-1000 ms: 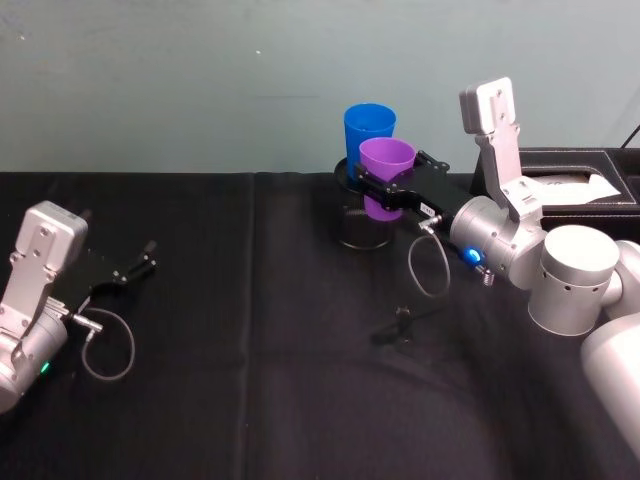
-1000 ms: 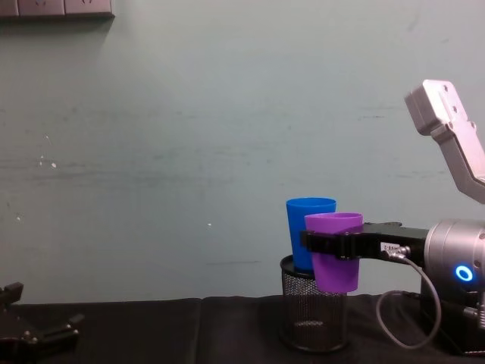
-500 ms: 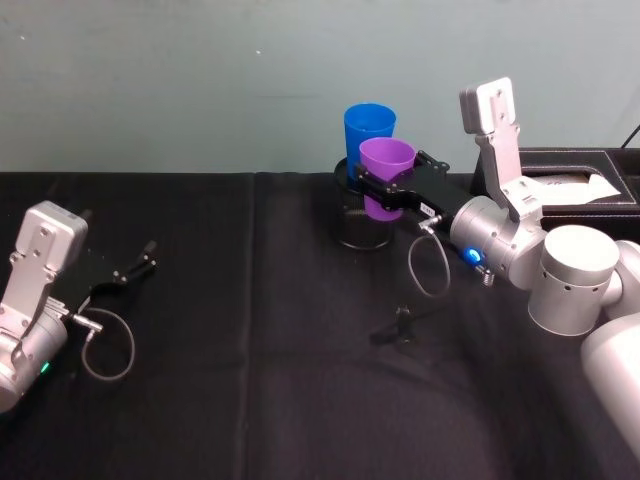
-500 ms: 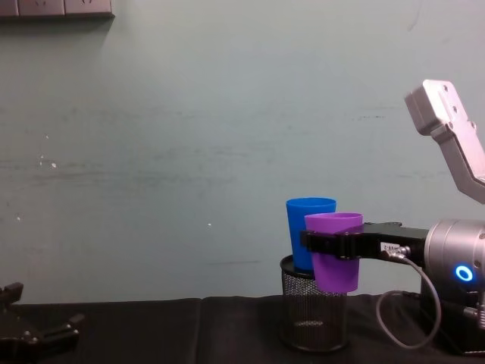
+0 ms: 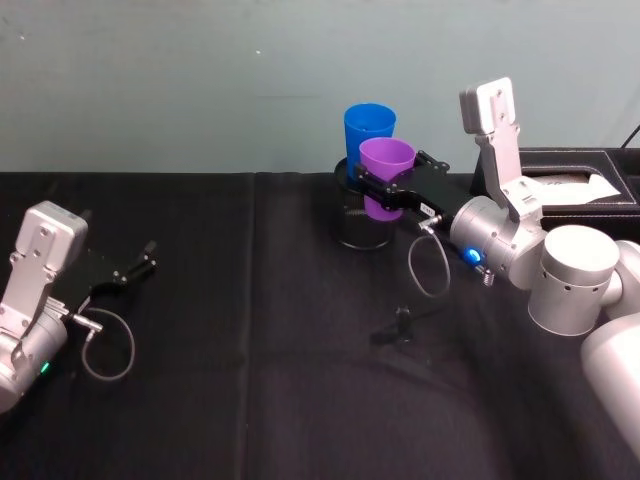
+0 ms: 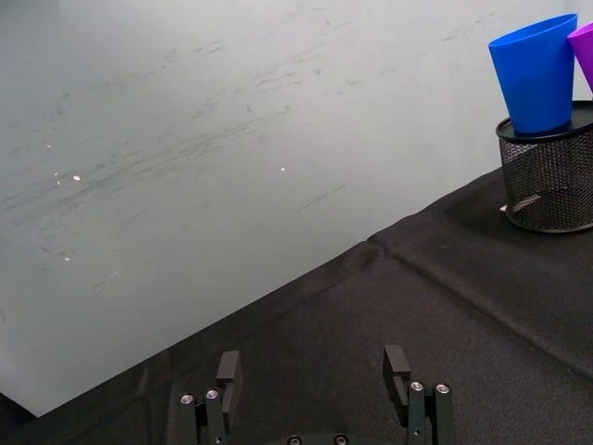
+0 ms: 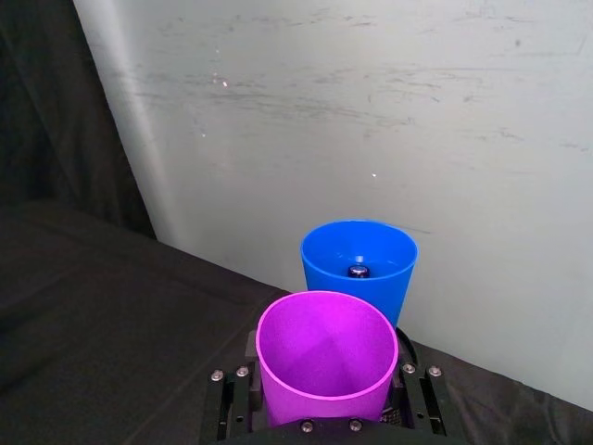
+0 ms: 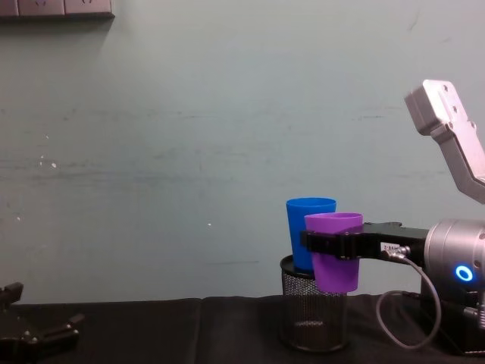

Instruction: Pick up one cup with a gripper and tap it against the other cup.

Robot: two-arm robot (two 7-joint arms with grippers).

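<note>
My right gripper (image 5: pixel 385 194) is shut on the purple cup (image 5: pixel 386 176), holding it upright in the air at the far middle of the table. The blue cup (image 5: pixel 368 132) stands just behind it, its base on top of an upturned black mesh pen holder (image 5: pixel 360 228). In the chest view the purple cup (image 8: pixel 335 255) overlaps the blue cup (image 8: pixel 307 231); whether they touch I cannot tell. From the right wrist, the purple cup (image 7: pixel 326 362) sits between my jaws with the blue cup (image 7: pixel 359 269) just beyond. My left gripper (image 5: pixel 135 268) rests open at the table's left side.
A black cloth covers the table (image 5: pixel 250 380). A dark box (image 5: pixel 575 190) with white paper stands at the back right. A small black object (image 5: pixel 400 325) lies on the cloth in front of the right arm. A pale green wall rises behind the table.
</note>
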